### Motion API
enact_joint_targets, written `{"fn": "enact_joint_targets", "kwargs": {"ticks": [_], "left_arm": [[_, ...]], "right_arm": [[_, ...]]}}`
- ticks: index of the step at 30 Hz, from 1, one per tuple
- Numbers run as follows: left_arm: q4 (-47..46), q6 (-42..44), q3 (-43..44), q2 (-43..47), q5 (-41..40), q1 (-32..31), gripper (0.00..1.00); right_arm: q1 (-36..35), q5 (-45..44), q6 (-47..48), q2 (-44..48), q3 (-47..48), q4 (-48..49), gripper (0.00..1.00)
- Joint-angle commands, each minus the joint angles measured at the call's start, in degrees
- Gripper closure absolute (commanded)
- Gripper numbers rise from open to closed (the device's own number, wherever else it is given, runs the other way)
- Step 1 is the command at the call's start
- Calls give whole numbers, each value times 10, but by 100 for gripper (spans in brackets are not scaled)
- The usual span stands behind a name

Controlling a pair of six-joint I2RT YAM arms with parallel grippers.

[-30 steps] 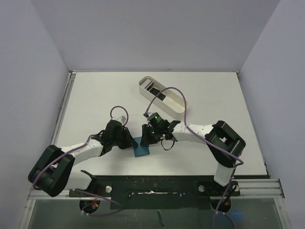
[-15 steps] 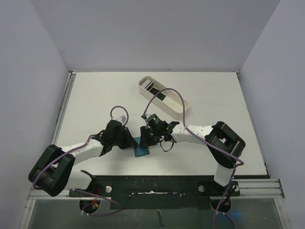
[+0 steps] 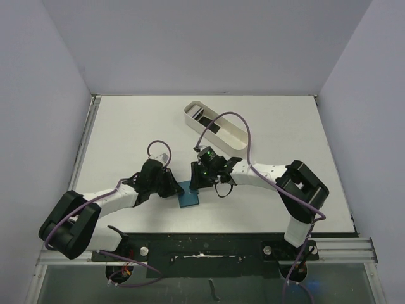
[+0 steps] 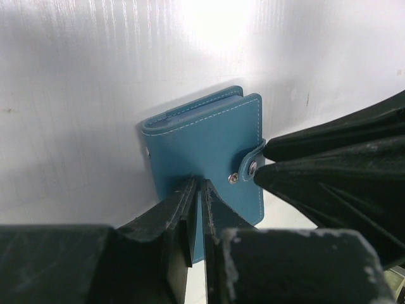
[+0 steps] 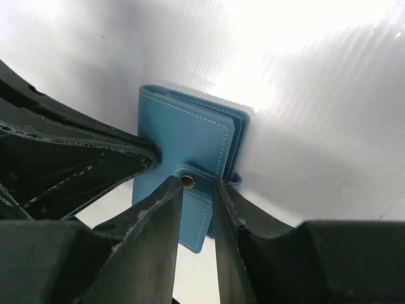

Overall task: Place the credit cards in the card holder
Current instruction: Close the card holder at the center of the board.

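The teal-blue card holder [image 3: 188, 199] lies folded on the table between the two grippers. My left gripper [image 4: 197, 187] is shut on the left side of its cover [image 4: 202, 136]. From the other side my right gripper [image 5: 197, 183] is partly open at the card holder's strap [image 5: 196, 188], with the snap stud sitting between the fingers. In the left wrist view the right fingers [image 4: 329, 152] reach that strap. Dark credit cards [image 3: 214, 126] lie in the white tray at the back. The card holder's inside pockets are hidden.
The long white oval tray [image 3: 235, 142] stands diagonally behind the right arm. A purple cable [image 3: 243, 130] arcs over it from the right wrist. The table's near edge and the arm bases lie just below the card holder.
The right wrist has shifted slightly toward the back and its cable loop has risen. The left arm and the card holder have stayed where they were.
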State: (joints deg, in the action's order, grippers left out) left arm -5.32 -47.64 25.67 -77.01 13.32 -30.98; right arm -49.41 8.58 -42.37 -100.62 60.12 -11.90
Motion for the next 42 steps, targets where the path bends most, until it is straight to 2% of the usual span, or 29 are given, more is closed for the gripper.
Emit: {"fn": "enact_joint_targets", "kwargs": {"ticks": [1, 10, 34, 42], "left_arm": [[12, 13, 7, -21, -37, -5, 91], [12, 13, 13, -31, -37, -8, 91], [10, 7, 12, -29, -42, -12, 91], [10, 5, 11, -29, -45, -14, 91]], "right_arm": [[8, -8, 10, 32, 25, 13, 72], [10, 17, 16, -4, 36, 23, 72], [-16, 38, 2, -10, 21, 23, 75], [-13, -6, 10, 23, 38, -8, 75]]}}
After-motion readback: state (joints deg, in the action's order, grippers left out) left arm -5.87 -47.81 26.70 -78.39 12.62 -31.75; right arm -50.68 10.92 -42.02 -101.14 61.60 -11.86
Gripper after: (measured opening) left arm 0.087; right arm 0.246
